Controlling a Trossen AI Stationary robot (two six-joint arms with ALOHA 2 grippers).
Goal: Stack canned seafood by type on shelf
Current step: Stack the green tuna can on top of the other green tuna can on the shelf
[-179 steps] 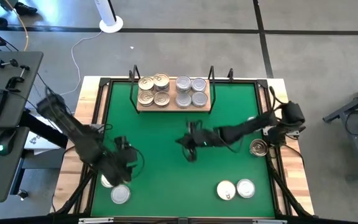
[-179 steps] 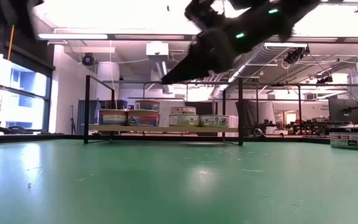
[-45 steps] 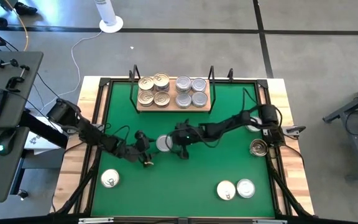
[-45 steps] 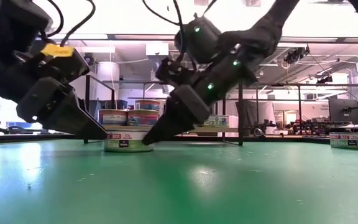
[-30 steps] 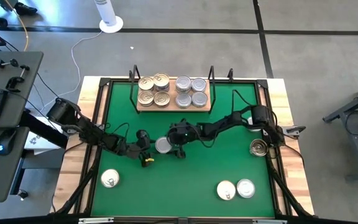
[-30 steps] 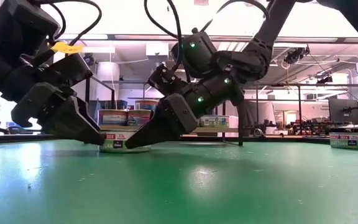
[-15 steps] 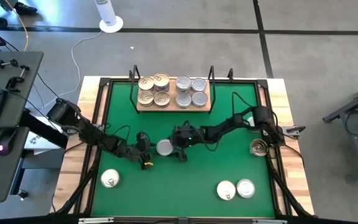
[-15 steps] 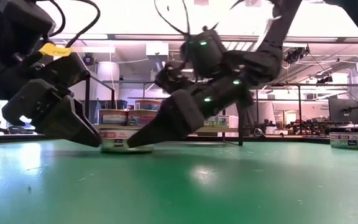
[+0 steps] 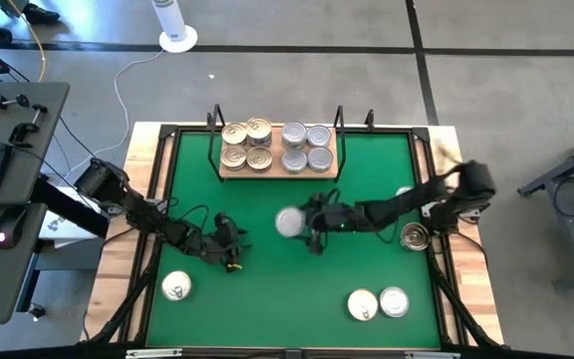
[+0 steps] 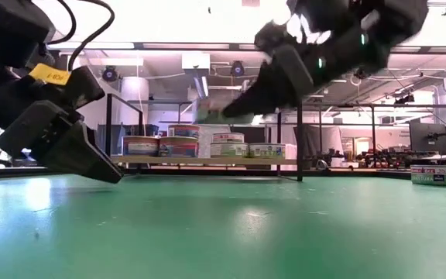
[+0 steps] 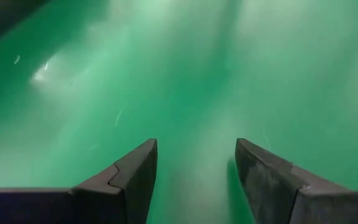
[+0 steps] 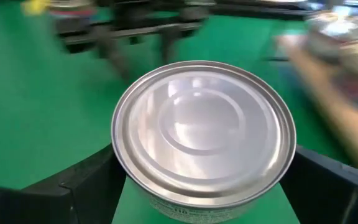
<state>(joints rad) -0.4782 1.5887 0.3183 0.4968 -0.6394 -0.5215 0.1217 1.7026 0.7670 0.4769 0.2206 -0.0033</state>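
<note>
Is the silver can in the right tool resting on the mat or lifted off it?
Lifted. The low view shows the right tool well above the green mat, and the silver can sits between its fingers.

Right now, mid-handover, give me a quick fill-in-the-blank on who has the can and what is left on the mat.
1. The silver can sits between the fingers of the ____ gripper.
2. The left gripper is open over bare green mat and holds ____.
3. In the low view the held can is ____ the mat, not resting on it.
4. On the shelf, the gold-lidded cans stand at its ____ end in the high view.

Missing words: right; nothing; above; left
</note>
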